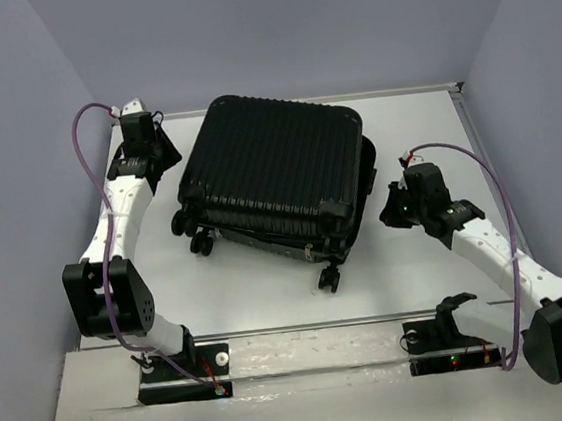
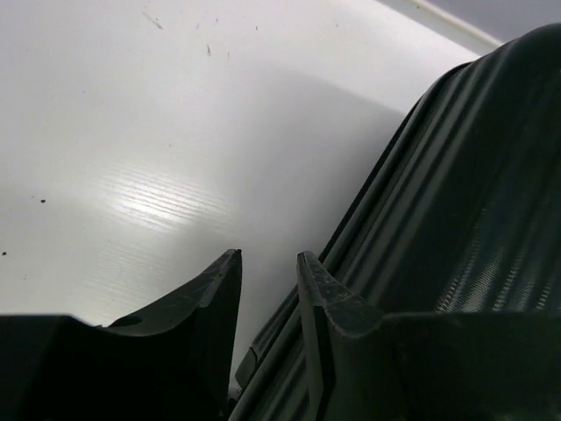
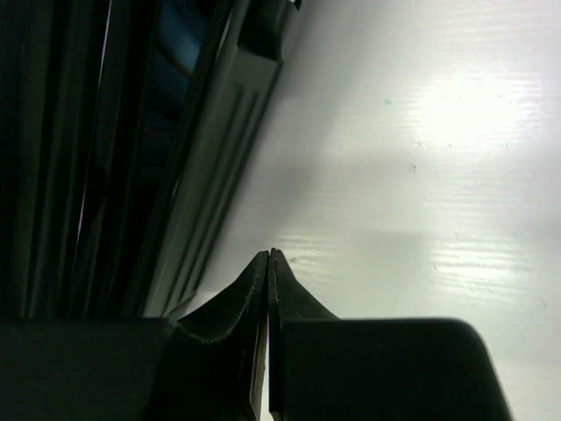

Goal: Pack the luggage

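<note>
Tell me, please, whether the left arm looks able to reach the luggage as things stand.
Probably yes: the left gripper hangs open right beside the luggage, at its ribbed side, and nothing shows between them.

Stretches the white-and-black left arm [image 1: 120, 212] far forward, elbow folded low near the base, with the black two-finger left gripper [image 2: 267, 259] parted by a narrow gap. Bends the white-and-black right arm [image 1: 496, 243] inward from the right, wrist angled leftward, with the black two-finger right gripper [image 3: 269, 254] pressed closed, fingertips touching.
</note>
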### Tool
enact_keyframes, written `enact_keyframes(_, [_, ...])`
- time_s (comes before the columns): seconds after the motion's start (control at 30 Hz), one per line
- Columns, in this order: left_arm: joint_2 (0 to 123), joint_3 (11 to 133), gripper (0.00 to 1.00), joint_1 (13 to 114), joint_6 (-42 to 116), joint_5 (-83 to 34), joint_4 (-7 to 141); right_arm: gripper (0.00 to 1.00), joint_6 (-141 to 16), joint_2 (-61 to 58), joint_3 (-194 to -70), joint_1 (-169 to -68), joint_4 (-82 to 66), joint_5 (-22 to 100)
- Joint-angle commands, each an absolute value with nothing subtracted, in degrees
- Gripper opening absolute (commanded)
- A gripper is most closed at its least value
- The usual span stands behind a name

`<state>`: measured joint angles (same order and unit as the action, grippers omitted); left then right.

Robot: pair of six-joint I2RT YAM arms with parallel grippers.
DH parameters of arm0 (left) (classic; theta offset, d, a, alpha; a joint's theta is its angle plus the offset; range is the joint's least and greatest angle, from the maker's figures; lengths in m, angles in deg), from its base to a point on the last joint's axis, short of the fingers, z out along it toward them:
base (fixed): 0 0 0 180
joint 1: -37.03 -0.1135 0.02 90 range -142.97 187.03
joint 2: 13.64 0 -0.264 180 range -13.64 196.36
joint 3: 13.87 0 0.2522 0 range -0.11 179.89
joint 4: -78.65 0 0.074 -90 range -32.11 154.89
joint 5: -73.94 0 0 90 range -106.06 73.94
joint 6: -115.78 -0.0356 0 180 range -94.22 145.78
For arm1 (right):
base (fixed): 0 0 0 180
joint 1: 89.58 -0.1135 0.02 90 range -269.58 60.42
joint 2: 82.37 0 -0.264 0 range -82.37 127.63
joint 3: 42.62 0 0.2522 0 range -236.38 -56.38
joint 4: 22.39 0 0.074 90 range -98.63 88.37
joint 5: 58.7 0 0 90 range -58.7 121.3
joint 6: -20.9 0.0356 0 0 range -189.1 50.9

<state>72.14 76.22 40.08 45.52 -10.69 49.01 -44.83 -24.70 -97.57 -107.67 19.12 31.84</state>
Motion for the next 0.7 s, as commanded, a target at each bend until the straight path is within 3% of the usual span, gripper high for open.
enact_keyframes(0.0, [75.9, 75.91, 0.4, 39.75, 45.11, -15.79, 51.28, 0.07, -43.44, -18.31, -99.61, -107.78, 7.82, 34.02])
enact_keyframes(0.07, [80.83, 75.65, 0.34, 39.75, 45.46, -20.7, 50.22, 0.07, -43.18, -14.97, -101.72, -107.78, 4.3, 35.25])
enact_keyframes(0.23, [81.2, 66.52, 0.3, 41.94, 46.6, -25.19, 54.86, 0.07, -40.98, -5.83, -107.77, -107.78, -1.24, 40.26])
enact_keyframes(0.4, [74.54, 55.72, 0.27, 45.89, 51.61, -28.62, 60.93, 0.07, -42.03, 7.15, -117.61, -107.78, -4.76, 49.47])
enact_keyframes(0.53, [64.69, 42.82, 0.27, 53.62, 57.05, -27.57, 66.8, 0.1, -42.91, 21.14, -136.75, -108.39, 0.5, 62.02])
enact_keyframes(0.6, [57.22, 37.79, 0.27, 55.56, 59.25, -26.87, 68.66, 0.22, -43.0, 26.59, -150.9, -109.18, 4.89, 65.83])
enact_keyframes(0.67, [51.95, 31.46, 0.27, 57.85, 62.14, -26.08, 69.37, 0.44, -42.65, 33.98, -160.57, -109.18, 10.86, 67.68])
